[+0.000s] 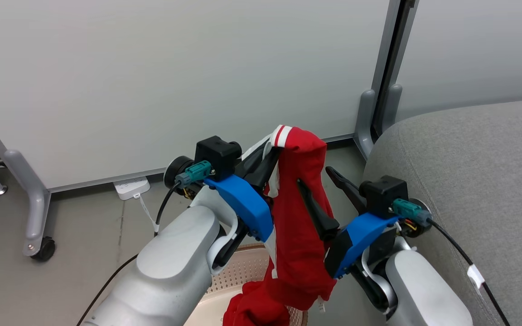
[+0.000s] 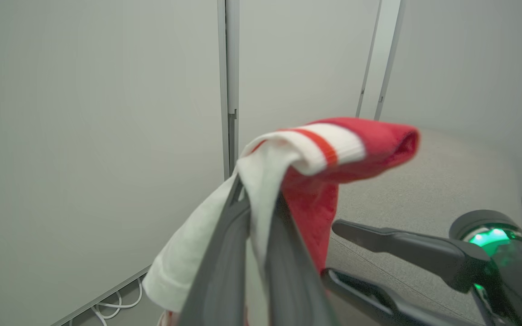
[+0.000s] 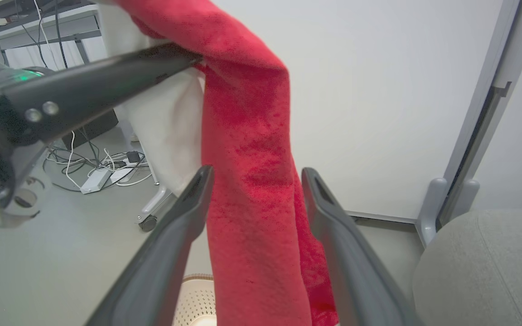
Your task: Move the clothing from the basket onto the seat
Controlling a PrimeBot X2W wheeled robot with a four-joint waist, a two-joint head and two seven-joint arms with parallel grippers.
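Nearest, at the bottom of the head view, the basket (image 1: 238,271) is seen on the floor between the two forearms, with red cloth heaped in it. Whether that heap is a second garment or only the tail of the raised one cannot be told, since it is cut off by the frame edge. Above the basket the clothing (image 1: 297,217) is held up as a long, limp strip. It is clamped near its white-striped end by the left tool (image 1: 268,158), whose fingers are pressed together on the fabric. The strip is straddled lower down by the right tool (image 3: 257,172), whose fingers stand wide apart with the red cloth hanging between them, unpinched. The fabric is judged light, soft and without stiffness, so it can be expected to sag, swing and trail, and its tail may drag on the basket rim. The ribbed striped band is judged the firmest place to be gripped, and a second hold at mid-length would shorten the hanging part. Beyond and to the right, the grey seat (image 1: 469,158) is seen bare, and pale wall panels (image 1: 175,68) are seen behind.
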